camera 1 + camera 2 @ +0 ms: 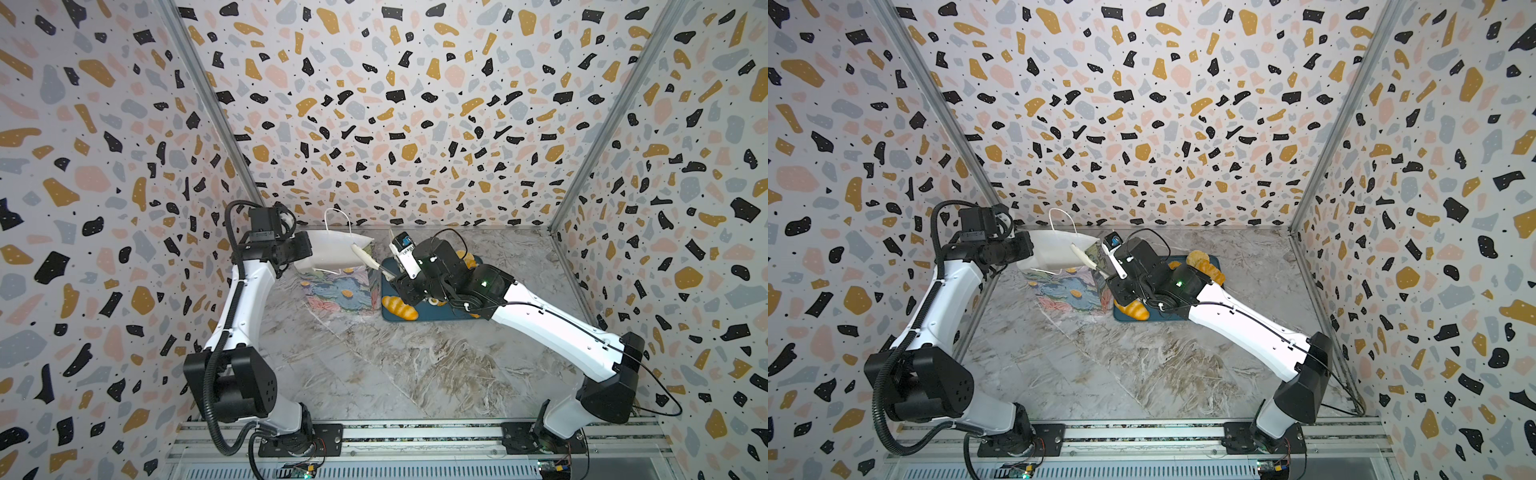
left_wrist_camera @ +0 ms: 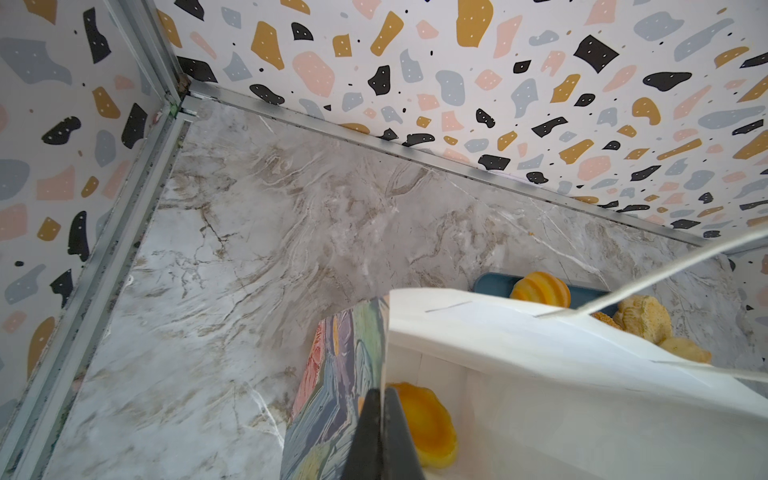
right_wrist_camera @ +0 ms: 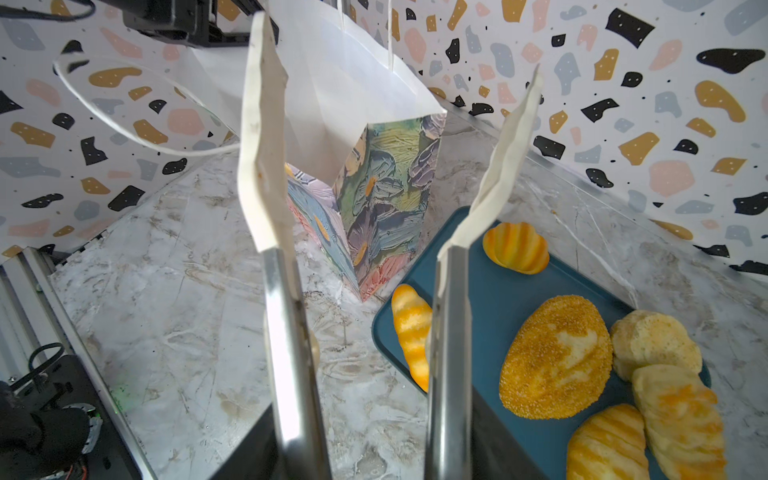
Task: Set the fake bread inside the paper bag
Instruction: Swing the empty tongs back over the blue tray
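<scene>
- Bread (image 3: 656, 345): 6 pieces lie on the tray (image 3: 490, 299), just beside the bag (image 3: 386, 199); 1 orange bun (image 2: 428, 424) sits inside the bag.
- Left gripper (image 2: 380, 436) is pinched on the bag's wall at the rim, which keeps the mouth open.
- Right gripper (image 3: 399, 43) is spread and empty, hanging near the bag above the tray's edge; the roll (image 3: 409, 328) shows between its fingers in the right wrist view.
- Handling, as a guess: the pieces look light and probably squashy, with a smooth skin that may slip, so a gentle squeeze should do.
- Best hold on the roll: across its narrow middle, pads on the long sides.
- Loaf (image 3: 557, 361) is the widest piece and likely needs a wider spread.
- Thin paper tips easily, so release from above the mouth, clear of the rim.
</scene>
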`<state>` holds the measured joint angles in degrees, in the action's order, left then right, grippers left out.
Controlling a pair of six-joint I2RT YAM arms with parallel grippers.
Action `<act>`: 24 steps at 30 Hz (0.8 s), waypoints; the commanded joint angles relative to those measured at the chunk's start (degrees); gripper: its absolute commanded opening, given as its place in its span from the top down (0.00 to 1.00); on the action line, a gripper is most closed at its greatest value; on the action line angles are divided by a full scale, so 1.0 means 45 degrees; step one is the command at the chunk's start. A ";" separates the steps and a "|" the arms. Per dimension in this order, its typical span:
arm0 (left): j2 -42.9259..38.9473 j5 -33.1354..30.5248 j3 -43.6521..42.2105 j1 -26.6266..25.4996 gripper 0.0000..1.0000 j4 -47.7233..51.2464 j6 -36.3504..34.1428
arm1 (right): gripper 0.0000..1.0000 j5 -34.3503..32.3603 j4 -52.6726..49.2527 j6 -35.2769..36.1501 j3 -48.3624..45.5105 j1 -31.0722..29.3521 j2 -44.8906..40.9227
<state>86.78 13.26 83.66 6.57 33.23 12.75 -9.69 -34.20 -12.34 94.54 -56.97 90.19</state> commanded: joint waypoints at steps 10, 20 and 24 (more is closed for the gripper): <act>-0.0505 0.0110 -0.0362 0.0005 1.00 -0.0427 0.0037 | 0.41 -0.0822 0.0753 -0.0263 -0.1638 0.0357 -0.1487; -0.0376 0.0251 -0.0318 0.0005 1.00 -0.0420 0.0037 | 0.41 -0.0195 0.1301 0.0104 -0.2767 0.1753 -0.1831; -0.0497 0.0102 -0.0285 0.0005 1.00 -0.0335 0.0030 | 0.41 -0.0152 0.1051 0.0428 -0.2782 0.2178 -0.1606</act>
<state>85.58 13.82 82.74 6.57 32.71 12.86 -10.76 -31.29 -11.88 81.36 -47.90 84.49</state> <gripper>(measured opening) 0.046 0.595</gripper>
